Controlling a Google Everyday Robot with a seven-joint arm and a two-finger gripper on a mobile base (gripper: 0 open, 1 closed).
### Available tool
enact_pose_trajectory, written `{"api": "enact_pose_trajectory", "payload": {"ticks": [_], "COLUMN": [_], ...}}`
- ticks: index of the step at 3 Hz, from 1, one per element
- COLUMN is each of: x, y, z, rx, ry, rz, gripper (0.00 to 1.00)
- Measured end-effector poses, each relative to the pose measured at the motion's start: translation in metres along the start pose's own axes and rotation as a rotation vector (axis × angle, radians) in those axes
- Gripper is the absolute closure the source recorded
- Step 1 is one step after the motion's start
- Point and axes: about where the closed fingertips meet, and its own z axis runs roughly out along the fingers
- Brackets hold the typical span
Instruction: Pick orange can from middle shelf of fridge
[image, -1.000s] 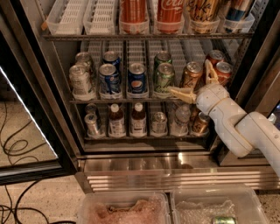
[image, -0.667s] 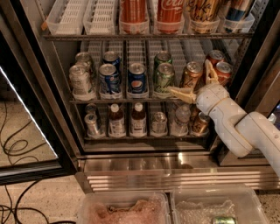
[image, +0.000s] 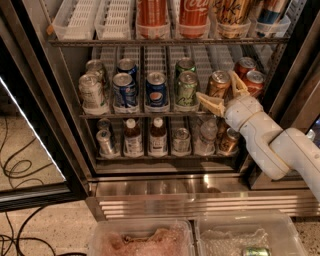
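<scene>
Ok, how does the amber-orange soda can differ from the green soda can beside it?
The amber-orange soda can is orange-brown and sits between the fingers of the open claw; the front green soda can is green, outside them. Both stand upright on the middle shelf.

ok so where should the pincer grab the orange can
Grip the side wall at mid height, coming from the front: the orange can stands upright at the shelf edge, green can and red can close beside it. The open pincer sits right there.
</scene>
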Motion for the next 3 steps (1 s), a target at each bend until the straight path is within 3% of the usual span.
{"api": "enact_pose_trajectory", "payload": {"ticks": [1, 3], "x": [0.0, 0.0], "y": [0.0, 0.0001], "z": [0.0, 0.0001], "rx": [0.0, 0.0], "ry": [0.0, 0.0], "rz": [0.0, 0.0], "gripper": [0.32, 0.74]}}
